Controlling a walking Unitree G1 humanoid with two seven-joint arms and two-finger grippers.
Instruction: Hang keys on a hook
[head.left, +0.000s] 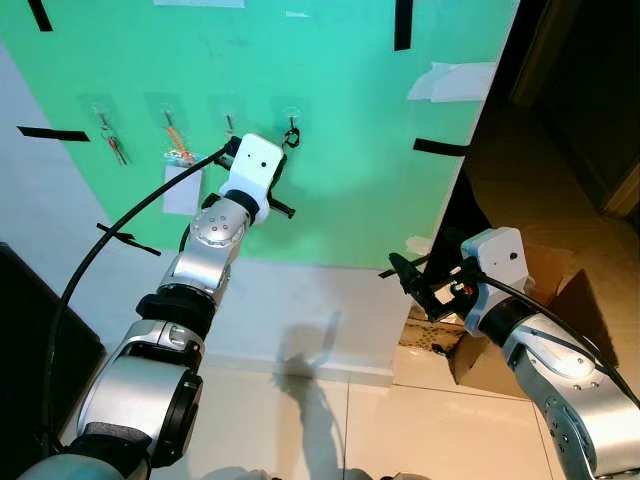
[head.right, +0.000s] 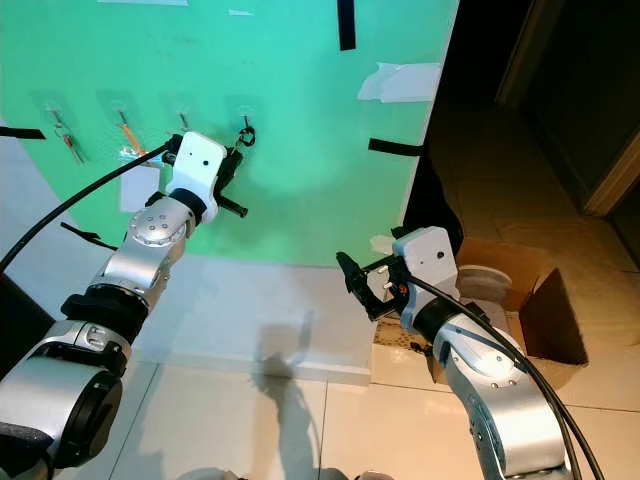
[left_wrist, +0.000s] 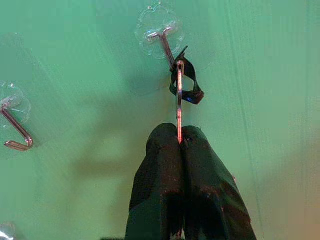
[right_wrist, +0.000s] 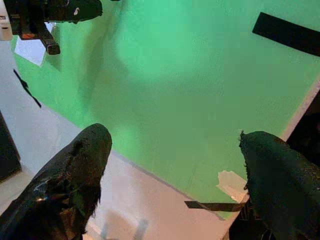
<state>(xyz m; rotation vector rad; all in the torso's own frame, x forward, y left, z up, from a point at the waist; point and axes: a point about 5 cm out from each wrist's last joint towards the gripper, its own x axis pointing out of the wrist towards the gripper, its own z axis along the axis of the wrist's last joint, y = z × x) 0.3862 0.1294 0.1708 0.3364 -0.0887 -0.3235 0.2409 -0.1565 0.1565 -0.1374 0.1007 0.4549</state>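
We've got our left gripper (left_wrist: 179, 142) up at the green wall sheet (head.left: 340, 130), upper centre of the head view, fingers pinched together on the thin flat metal key (left_wrist: 179, 117). The key's black loop strap (left_wrist: 186, 87) sits at the bent tip of the clear-based adhesive wire hook (left_wrist: 167, 47); looks draped over it, tho we can't tell if it's fully seated. Key's light, stiff, thin and prob slippery edge-on, so gripping low on the blade w/ the loop free above seems right; the strap's soft and floppy, could slide off if tugged. Hook's stick-on base likely won't take much pull. Our right gripper (head.right: 362, 285) hangs at centre right of the frame, fingers spread wide, holding nothing. Neighbouring hook (left_wrist: 15, 127) sits at left edge of wrist view.
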